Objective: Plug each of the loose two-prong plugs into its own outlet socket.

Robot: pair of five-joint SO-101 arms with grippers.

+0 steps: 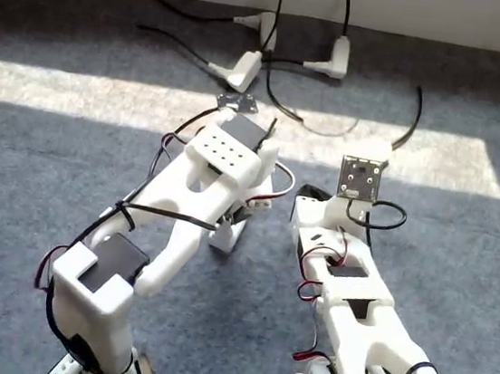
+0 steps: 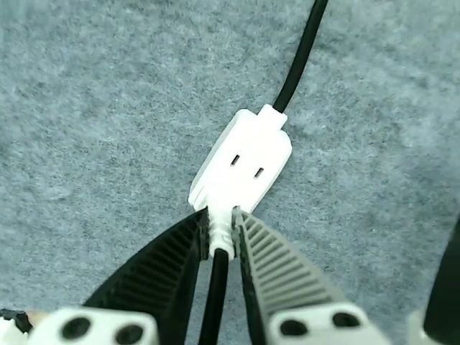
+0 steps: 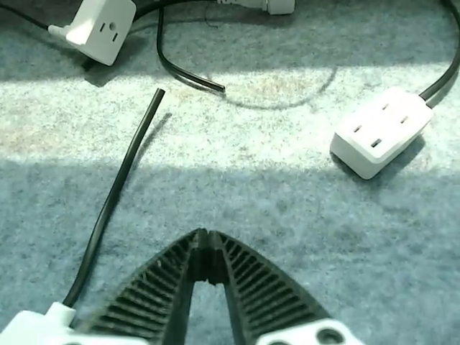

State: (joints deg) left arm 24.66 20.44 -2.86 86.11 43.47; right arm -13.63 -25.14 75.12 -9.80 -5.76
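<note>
In the left wrist view my left gripper (image 2: 221, 215) is shut on the white neck of a two-prong plug (image 2: 219, 241), whose black cord runs back between the fingers. The plug's front meets a white outlet socket (image 2: 244, 162) lying on the carpet with two slots facing up; the prongs are hidden. In the high view this gripper (image 1: 226, 234) is low on the carpet under the left arm. My right gripper (image 3: 208, 251) is shut on nothing, just above the carpet. A second white outlet socket (image 3: 381, 131) (image 1: 378, 151) lies beyond it.
More white sockets and plugs with black cords lie at the back by the wall (image 1: 244, 68) (image 1: 334, 59) (image 3: 100, 21). A loose black cable (image 3: 115, 194) ends cut on the grey carpet (image 1: 460, 258). A sunlit strip (image 1: 79, 89) crosses the floor.
</note>
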